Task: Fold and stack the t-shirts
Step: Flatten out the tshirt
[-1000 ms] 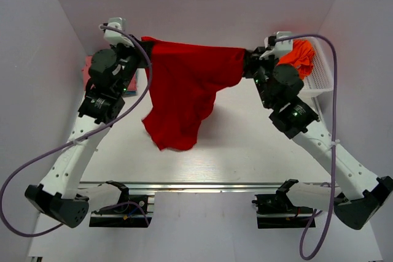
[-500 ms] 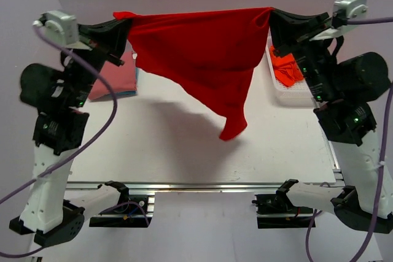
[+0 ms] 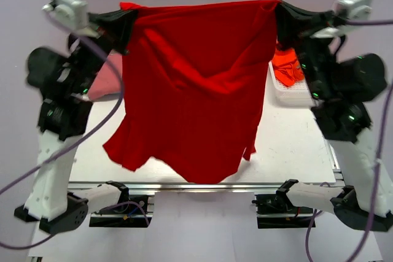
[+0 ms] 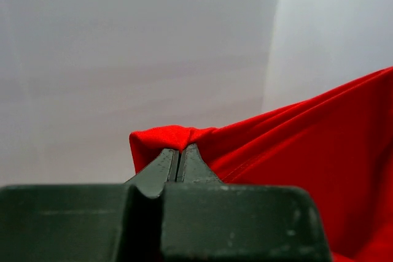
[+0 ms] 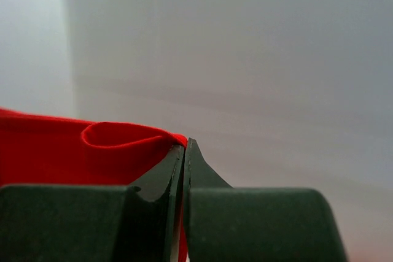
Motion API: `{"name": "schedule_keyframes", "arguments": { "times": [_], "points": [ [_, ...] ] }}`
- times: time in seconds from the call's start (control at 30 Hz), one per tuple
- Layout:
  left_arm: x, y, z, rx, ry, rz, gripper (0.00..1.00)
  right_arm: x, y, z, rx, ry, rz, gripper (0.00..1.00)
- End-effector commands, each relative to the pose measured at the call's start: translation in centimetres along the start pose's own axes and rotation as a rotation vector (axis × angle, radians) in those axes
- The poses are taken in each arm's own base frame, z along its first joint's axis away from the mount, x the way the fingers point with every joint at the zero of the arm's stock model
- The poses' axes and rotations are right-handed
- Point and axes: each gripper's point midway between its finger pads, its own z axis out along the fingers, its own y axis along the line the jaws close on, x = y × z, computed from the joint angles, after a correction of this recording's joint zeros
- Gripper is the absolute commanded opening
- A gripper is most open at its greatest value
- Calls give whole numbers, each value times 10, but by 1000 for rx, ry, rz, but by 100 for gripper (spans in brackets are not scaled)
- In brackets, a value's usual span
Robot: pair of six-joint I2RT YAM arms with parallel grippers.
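A bright red t-shirt (image 3: 196, 84) hangs spread out in the air high above the table, held at its two top corners. My left gripper (image 3: 127, 15) is shut on its left corner; the pinched cloth (image 4: 161, 137) shows at the fingertips in the left wrist view. My right gripper (image 3: 276, 9) is shut on its right corner, seen as a red fold (image 5: 123, 136) in the right wrist view. An orange t-shirt (image 3: 287, 69) lies in the basket. A dusty pink t-shirt (image 3: 105, 83) lies at the back left, partly hidden. The teal-blue shirt is hidden.
The white mesh basket (image 3: 288, 95) stands at the back right, behind the right arm. White walls close the table in on the left, back and right. The hanging shirt hides much of the table (image 3: 295, 145), and its lower hem reaches near the front edge.
The red shirt has opened out from a narrow hanging bunch into a wide sheet and swung towards the front edge. Both grippers stay raised and wide apart, still gripping the corners.
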Motion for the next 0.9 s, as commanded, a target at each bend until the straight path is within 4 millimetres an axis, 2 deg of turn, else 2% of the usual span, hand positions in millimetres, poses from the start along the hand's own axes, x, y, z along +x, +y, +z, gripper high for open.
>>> {"name": "schedule_keyframes", "arguments": {
  "times": [0.0, 0.03, 0.07, 0.1, 0.13, 0.17, 0.2, 0.23, 0.27, 0.3, 0.33, 0.37, 0.4, 0.43, 0.47, 0.5, 0.53, 0.57, 0.6, 0.63, 0.67, 0.7, 0.77, 0.8, 0.83, 0.87],
  "points": [
    [36, 61, 22, -249, 56, 57, 0, 3, -74, 10, 413, -52, -90, 0],
    [55, 71, 29, -285, 85, 56, 0, 20, -77, 15, 438, -20, -114, 0],
    [96, 86, 42, -322, 145, 53, 0, 57, -86, 27, 518, 41, -157, 0],
    [118, 96, 47, -356, 179, 54, 0, 95, -87, 37, 534, 105, -190, 0],
    [170, 111, 55, -393, 269, 53, 0, 112, -95, 38, 594, 114, -200, 0],
    [196, 120, 57, -425, 317, 56, 0, 133, -99, 39, 614, 153, -230, 0],
    [218, 129, 60, -465, 352, 45, 0, 188, -98, 51, 616, 243, -259, 0],
    [253, 137, 58, -486, 412, 48, 0, 209, -109, 48, 655, 273, -257, 0],
    [299, 150, 57, -516, 485, 45, 0, 232, -112, 48, 663, 311, -260, 0],
    [322, 155, 57, -531, 512, 34, 0, 283, -111, 51, 656, 385, -261, 0],
    [347, 155, 57, -517, 556, 29, 0, 307, -120, 48, 660, 426, -247, 0],
    [371, 164, 54, -535, 596, 19, 0, 318, -119, 54, 643, 440, -225, 0],
    [420, 170, 49, -546, 676, 10, 0, 376, -115, 52, 607, 534, -194, 0],
    [435, 172, 56, -541, 681, -5, 0, 388, -123, 53, 615, 548, -185, 0],
    [455, 182, 53, -556, 710, -4, 0, 398, -129, 54, 617, 554, -177, 0],
    [475, 192, 51, -582, 733, -7, 0, 449, -132, 49, 579, 631, -188, 0],
    [515, 199, 52, -586, 777, -8, 0, 459, -134, 53, 581, 634, -171, 0],
    [532, 209, 50, -599, 795, -7, 0, 508, -145, 36, 591, 737, -193, 0],
    [549, 217, 50, -599, 809, -12, 0, 522, -146, 46, 567, 735, -178, 0],
    [552, 215, 67, -562, 784, -27, 0, 534, -148, 44, 560, 750, -175, 0],
    [592, 223, 53, -565, 840, -35, 0, 542, -148, 48, 536, 743, -172, 0],
    [604, 224, 54, -556, 846, -40, 0, 571, -155, 45, 517, 768, -170, 0],
    [611, 230, 65, -536, 816, -50, 0, 584, -162, 46, 495, 768, -165, 0],
    [626, 228, 66, -511, 823, -62, 0, 605, -167, 43, 487, 788, -163, 0],
    [633, 227, 64, -503, 825, -66, 0, 615, -166, 42, 463, 798, -152, 0],
    [632, 229, 70, -500, 798, -64, 14, 623, -168, 44, 462, 798, -150, 0]
  ]
}}
